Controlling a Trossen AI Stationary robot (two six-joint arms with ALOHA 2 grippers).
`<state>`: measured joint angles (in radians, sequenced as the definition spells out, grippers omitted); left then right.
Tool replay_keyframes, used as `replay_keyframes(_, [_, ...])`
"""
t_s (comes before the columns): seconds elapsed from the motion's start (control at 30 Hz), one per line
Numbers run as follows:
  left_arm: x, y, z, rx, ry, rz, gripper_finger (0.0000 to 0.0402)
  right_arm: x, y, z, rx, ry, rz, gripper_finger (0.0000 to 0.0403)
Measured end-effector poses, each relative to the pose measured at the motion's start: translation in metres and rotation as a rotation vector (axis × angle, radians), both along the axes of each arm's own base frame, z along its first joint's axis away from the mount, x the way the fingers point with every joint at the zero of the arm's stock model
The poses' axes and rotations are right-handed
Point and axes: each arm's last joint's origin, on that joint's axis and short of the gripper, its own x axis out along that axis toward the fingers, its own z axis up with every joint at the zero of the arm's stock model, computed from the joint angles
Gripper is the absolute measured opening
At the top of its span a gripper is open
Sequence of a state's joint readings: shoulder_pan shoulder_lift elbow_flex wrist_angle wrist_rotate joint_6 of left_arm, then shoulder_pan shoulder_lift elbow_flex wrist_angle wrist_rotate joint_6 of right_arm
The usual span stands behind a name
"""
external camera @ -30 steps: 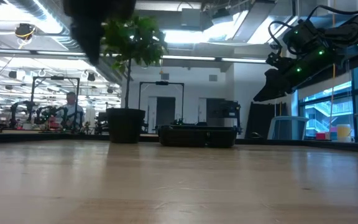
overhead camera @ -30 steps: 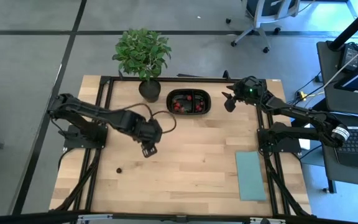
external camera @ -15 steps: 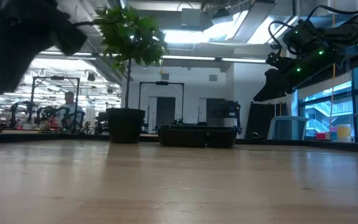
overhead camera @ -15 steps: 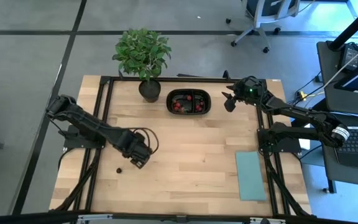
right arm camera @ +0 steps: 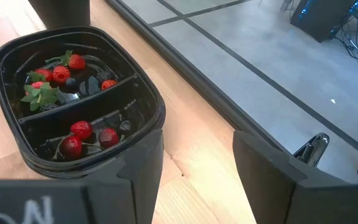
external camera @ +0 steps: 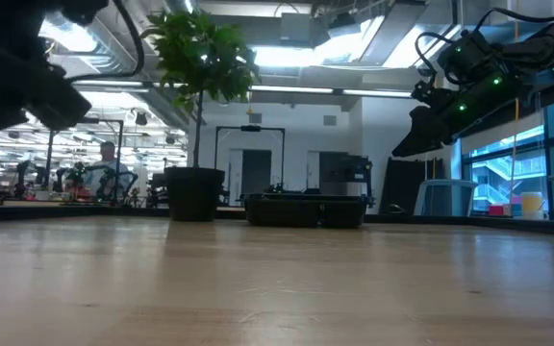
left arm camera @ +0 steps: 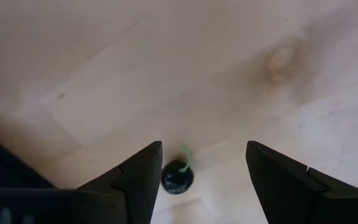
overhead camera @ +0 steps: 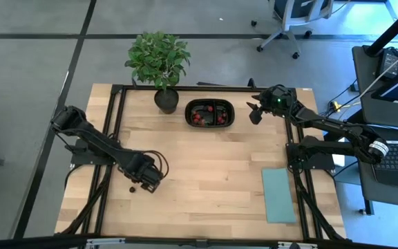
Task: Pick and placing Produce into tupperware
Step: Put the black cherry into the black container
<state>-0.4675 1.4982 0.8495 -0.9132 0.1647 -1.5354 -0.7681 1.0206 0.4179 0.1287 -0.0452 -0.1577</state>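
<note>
A small dark round piece of produce with a green stem (left arm camera: 178,177) lies on the bare wood near the table's left front (overhead camera: 132,188). My left gripper (left arm camera: 204,186) hangs just above it, pointing down and open. The piece sits between the fingers, close beside one of them (left arm camera: 138,180). The tupperware, a black two-compartment tray (overhead camera: 209,113), rests at the far middle with red and dark pieces of produce (right arm camera: 73,62) in both compartments. My right gripper (right arm camera: 194,180) waits open beside the tray's right end (overhead camera: 254,114), raised off the table.
A potted green plant (overhead camera: 159,62) stands just left of the tray at the far edge. A flat pale teal rectangle (overhead camera: 279,195) lies at the right front. Black frame rails (overhead camera: 119,111) run along the table's left, right and far sides. Bare wood lies in the middle.
My left gripper has swung from the table's middle toward the near left corner and come down over the dark piece, rolling about its own axis on the way. The piece has stayed in place.
</note>
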Motion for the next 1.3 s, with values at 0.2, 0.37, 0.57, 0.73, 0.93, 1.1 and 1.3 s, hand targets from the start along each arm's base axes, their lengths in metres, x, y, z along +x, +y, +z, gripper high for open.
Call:
replay_keyframes(0.2, [-0.004, 0.001, -0.015, -0.06, -0.001, 0.018, 0.0224, 0.0, 0.0, 0.0, 0.0, 0.0, 0.0, 0.0196])
replay_keyframes(0.37, [-0.01, 0.003, -0.021, -0.059, 0.031, 0.034, 0.0221, 0.0, 0.0, 0.0, 0.0, 0.0, 0.0, 0.0196])
replay_keyframes(0.57, [-0.012, 0.004, -0.023, -0.054, 0.04, 0.035, 0.0192, 0.0, 0.0, 0.0, 0.0, 0.0, 0.0, 0.0196])
replay_keyframes(0.73, [-0.012, 0.004, -0.024, -0.052, 0.042, 0.047, 0.0162, 0.0, 0.0, 0.0, 0.0, 0.0, 0.0, 0.0196])
replay_keyframes(0.93, [-0.012, 0.004, -0.024, -0.049, 0.044, 0.059, 0.0139, 0.0, 0.0, 0.0, 0.0, 0.0, 0.0, 0.0196])
replay_keyframes(1.1, [-0.012, 0.004, -0.024, -0.048, 0.044, 0.06, 0.0118, 0.0, 0.0, 0.0, 0.0, 0.0, 0.0, 0.0196])
replay_keyframes(1.3, [-0.012, 0.004, -0.024, -0.041, 0.04, 0.059, 0.0092, 0.0, 0.0, 0.0, 0.0, 0.0, 0.0, 0.0196])
